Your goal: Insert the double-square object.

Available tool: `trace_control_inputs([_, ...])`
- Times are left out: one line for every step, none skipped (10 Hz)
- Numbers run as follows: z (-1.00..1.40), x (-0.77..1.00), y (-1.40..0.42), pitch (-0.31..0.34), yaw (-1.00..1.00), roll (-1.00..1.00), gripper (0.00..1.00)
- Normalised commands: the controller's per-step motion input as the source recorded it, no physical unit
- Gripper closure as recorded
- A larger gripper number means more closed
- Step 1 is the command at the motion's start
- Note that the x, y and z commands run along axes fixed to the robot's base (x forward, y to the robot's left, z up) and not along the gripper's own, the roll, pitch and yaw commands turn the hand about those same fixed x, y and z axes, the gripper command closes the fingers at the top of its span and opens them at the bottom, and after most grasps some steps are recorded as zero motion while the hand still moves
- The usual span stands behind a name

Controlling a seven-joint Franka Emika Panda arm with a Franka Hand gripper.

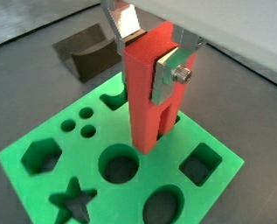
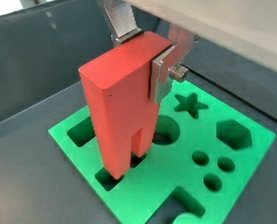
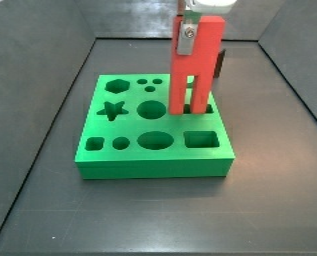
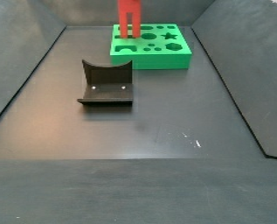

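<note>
Two silver fingers (image 1: 173, 72) of the gripper (image 1: 150, 48) pinch the double-square object (image 1: 150, 92) near its upper end, one plate on each side of the red bar. The bar hangs upright below the fingers, and its two prongs point down over the green block (image 3: 154, 160). In a side view the gripper (image 3: 194, 22) is above the block and the double-square object (image 3: 198, 70) reaches down to the block's top face, at the edge with the cut-out. In a wrist view the prongs (image 2: 127, 162) are beside the two square openings there, not in them. The fixture (image 4: 106, 85) stands on the dark floor, well apart from the block.
</note>
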Motion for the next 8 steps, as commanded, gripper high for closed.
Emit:
trace_control_inputs([-0.49,0.57,0.11,0.081,-0.49,0.12,1.00])
trace_control_inputs([-0.36,0.46,0.03,0.141,-0.46,0.19,1.00])
trace_control_inputs([-0.36,0.35,0.00,0.126,-0.39,0.18,1.00])
trace_control_inputs([-0.42,0.29,0.00,0.100,-0.19,0.07,1.00])
trace_control_inputs([-0.44,0.34,-0.09,0.060,-0.01,0.02,1.00])
trace_control_inputs([-0.41,0.26,-0.09,0.010,0.00,0.00,1.00])
trace_control_inputs([-0.39,0.12,-0.03,0.000,0.08,0.00,1.00])
trace_control_inputs([-0.38,0.08,0.00,0.000,0.21,0.00,1.00])
